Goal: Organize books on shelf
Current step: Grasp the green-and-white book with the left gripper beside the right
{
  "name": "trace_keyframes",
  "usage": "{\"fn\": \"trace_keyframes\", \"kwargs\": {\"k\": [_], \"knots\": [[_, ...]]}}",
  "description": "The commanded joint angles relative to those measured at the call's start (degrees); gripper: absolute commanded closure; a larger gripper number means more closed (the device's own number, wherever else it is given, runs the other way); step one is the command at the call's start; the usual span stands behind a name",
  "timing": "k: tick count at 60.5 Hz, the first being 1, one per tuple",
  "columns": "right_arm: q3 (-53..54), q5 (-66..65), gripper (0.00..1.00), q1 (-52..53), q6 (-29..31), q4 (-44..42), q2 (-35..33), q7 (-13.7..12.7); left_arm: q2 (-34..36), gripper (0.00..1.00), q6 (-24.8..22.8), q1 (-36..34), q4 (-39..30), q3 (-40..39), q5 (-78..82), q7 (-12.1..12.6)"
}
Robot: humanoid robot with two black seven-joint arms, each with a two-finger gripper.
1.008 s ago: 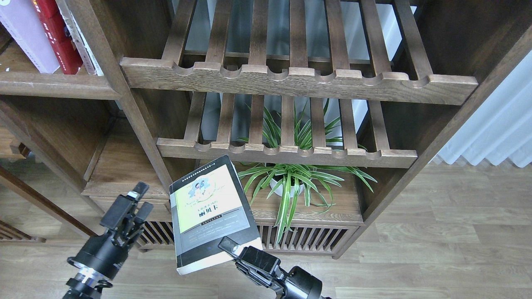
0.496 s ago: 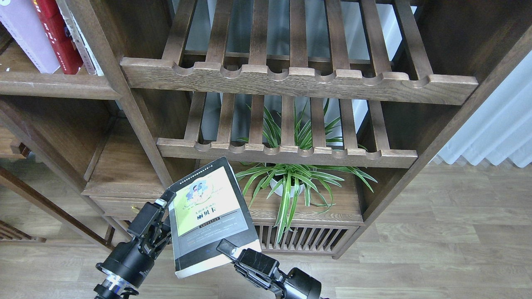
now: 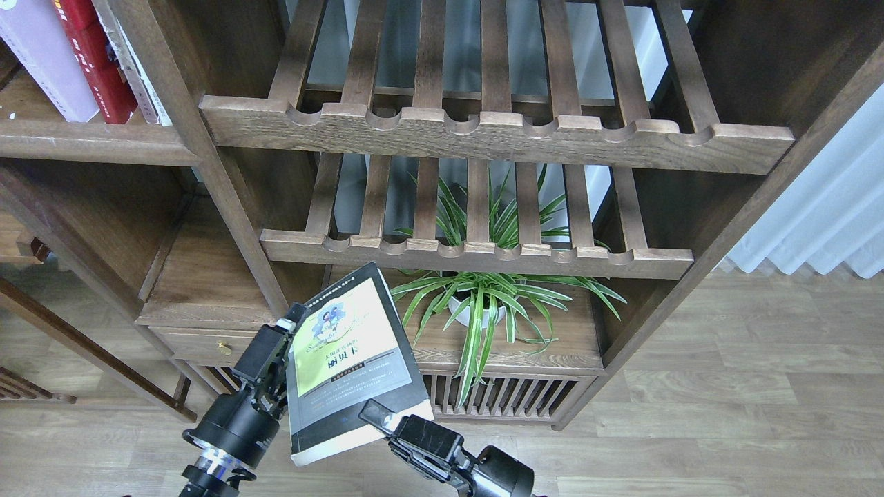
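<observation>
R gripper (image 3: 376, 413) pinching black-grey book (image 3: 351, 359) at lower edge, held tilted in air in front of bookcase, below the slatted racks | L gripper (image 3: 284, 331) at book's left edge, finger spread: can't tell | shelf (image 3: 90, 141) upper left, well apart, lavender (image 3: 41, 59) + red (image 3: 97, 59) bks standing there | handling: thick paperback, prob heavy-ish, cover flexes (grip near spine, both sides)

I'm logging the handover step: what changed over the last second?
The left gripper swung right, from clear of the black-grey book to against its left edge. The book tilted slightly; the right gripper kept its clamp on the lower corner. The shelf, its books and the plant stayed put.
</observation>
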Motion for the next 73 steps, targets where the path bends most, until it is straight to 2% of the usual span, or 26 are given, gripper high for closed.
{"fn": "trace_keyframes", "kwargs": {"k": [1, 9, 13, 14, 22, 25, 28, 44, 65, 68, 70, 71, 73], "knots": [[-0.19, -0.02, 0.87, -0.08, -0.02, 0.00, 0.00, -0.11, 0.00, 0.18, 0.00, -0.04, -0.20, 0.52, 0.03, -0.08], [-0.10, -0.02, 0.87, -0.08, -0.02, 0.00, 0.00, -0.11, 0.44, 0.26, 0.00, 0.05, -0.37, 0.52, -0.06, -0.17], [-0.10, -0.02, 0.87, -0.08, -0.02, 0.00, 0.00, -0.11, 0.61, 0.39, 0.00, 0.13, -0.37, 0.52, -0.06, -0.17], [-0.10, -0.02, 0.87, -0.08, -0.02, 0.00, 0.00, -0.02, 0.79, 0.48, 0.00, 0.13, -0.37, 0.69, 0.03, -0.09], [-0.10, -0.11, 0.87, -0.08, -0.02, 0.00, 0.00, -0.02, 1.05, 0.69, 0.00, 0.05, -0.37, 1.40, 0.03, 0.00], [-0.01, -0.11, 0.86, 0.00, -0.02, 0.00, 0.00, -0.02, 1.84, 0.81, 0.00, 0.05, -0.37, 1.84, 0.03, 0.09], [0.08, -0.11, 0.86, 0.00, -0.02, 0.00, 0.00, -0.02, 2.46, 0.84, 0.00, 0.05, -0.37, 2.19, 0.03, 0.09], [0.78, -0.02, 0.86, 0.97, -0.02, -0.35, 0.00, -0.02, 6.15, 0.90, 0.00, 0.49, -1.34, 3.51, 0.03, 0.44], [0.87, 0.16, 0.85, 2.91, -0.02, -1.76, 0.00, 0.07, 10.46, 0.90, 0.00, 0.49, -2.92, 3.86, 0.12, 0.53], [0.95, 0.16, 0.82, 2.91, -0.02, -1.76, 0.00, 0.07, 10.54, 0.90, 0.00, 0.49, -2.92, 3.77, 0.12, 0.62], [0.95, 0.07, 0.77, 2.91, -0.02, -1.76, 0.00, 0.07, 10.63, 0.90, 0.00, 0.49, -2.92, 3.77, 0.12, 0.62], [0.95, 0.07, 0.73, 2.91, -0.02, -1.76, 0.00, 0.07, 10.72, 0.90, 0.00, 0.49, -2.92, 3.77, 0.12, 0.62], [0.95, -0.19, 0.59, 2.91, -0.02, -1.84, 0.00, 0.15, 10.72, 0.90, 0.00, 0.49, -2.92, 3.77, 0.12, 0.62]]}}
